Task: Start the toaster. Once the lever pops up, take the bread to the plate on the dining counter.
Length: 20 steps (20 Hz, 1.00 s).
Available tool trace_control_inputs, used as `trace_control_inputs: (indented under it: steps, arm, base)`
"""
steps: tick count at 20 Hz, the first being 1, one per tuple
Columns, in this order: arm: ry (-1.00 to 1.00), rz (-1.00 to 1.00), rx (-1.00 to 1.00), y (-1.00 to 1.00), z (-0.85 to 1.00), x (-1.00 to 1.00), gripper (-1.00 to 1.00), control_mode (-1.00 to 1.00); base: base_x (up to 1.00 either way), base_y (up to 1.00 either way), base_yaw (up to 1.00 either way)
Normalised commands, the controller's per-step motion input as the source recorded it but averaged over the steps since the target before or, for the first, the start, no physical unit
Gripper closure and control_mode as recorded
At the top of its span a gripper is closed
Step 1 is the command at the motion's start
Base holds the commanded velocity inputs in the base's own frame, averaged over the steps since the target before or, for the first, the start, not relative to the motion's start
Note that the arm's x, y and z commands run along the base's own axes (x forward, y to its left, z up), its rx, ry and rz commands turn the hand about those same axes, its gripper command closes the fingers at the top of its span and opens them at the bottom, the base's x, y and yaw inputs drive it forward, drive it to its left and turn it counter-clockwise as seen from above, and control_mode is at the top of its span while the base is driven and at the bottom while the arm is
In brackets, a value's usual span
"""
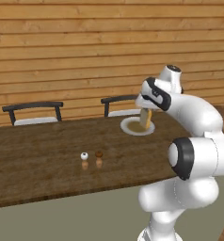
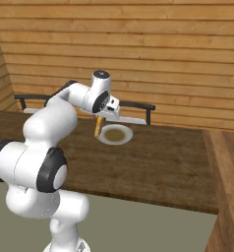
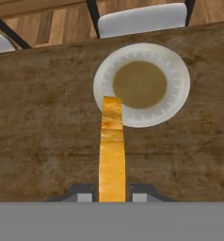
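The gripper is clamped on the bread, which hangs edge-on above the dark wooden table, its lower end over the near rim of the white plate. Two small shakers stand well to the left, chairs behind the table.

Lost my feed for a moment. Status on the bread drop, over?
Pincer shut on bread, slice hanging edge-down. Above dining counter, by near rim of plate. Nothing in the way.
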Motion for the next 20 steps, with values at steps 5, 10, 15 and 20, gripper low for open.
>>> trace_control_inputs:
  steps: [5, 10, 15, 20]
  arm:
    - [0.00, 0.00, 0.01, 0.00, -0.48, 0.54, 1.00, -1.00]
    - [0.00, 0.00, 0.04, -0.02, -0.29, 0.67, 1.00, -1.00]
    - [0.00, 0.00, 0.06, -0.06, -0.22, 0.59, 1.00, -1.00]
    - [0.02, 0.01, 0.07, -0.05, -0.20, 0.44, 1.00, -1.00]
  base:
    - [0.00, 0.00, 0.00]
    - [0.00, 0.00, 0.00]
    - [0.00, 0.00, 0.00]
    - [0.00, 0.00, 0.00]
